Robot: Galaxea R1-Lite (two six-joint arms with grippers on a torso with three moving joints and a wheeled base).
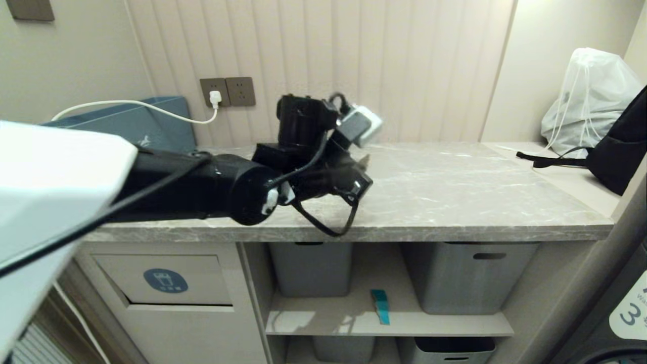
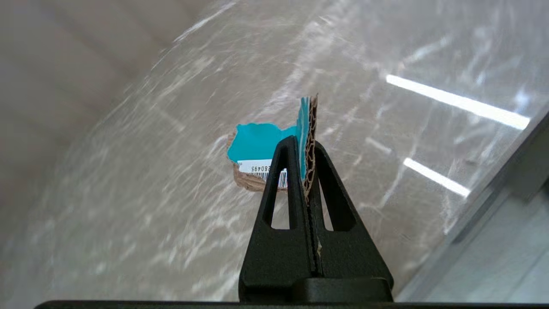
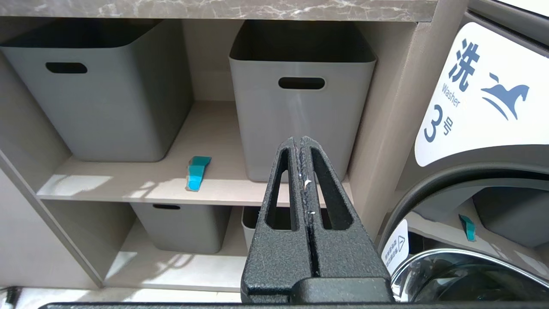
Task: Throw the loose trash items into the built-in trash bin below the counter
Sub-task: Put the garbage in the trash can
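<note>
My left gripper is shut on one of the loose trash items, a torn scrap of teal-faced corrugated cardboard with a barcode label. It hangs just above the marbled counter. In the head view the left arm reaches across the counter, and its gripper is over the middle. A second teal scrap lies on the shelf between two tubs. The built-in trash bin, a beige flap with a round blue icon, is under the counter at the left. My right gripper is shut and empty, low before the shelves.
Grey tubs fill the shelves under the counter. A blue box and a plugged-in white cable are at the back left. A white drawstring bag and a black bag sit at the right. A washer door is beside the shelves.
</note>
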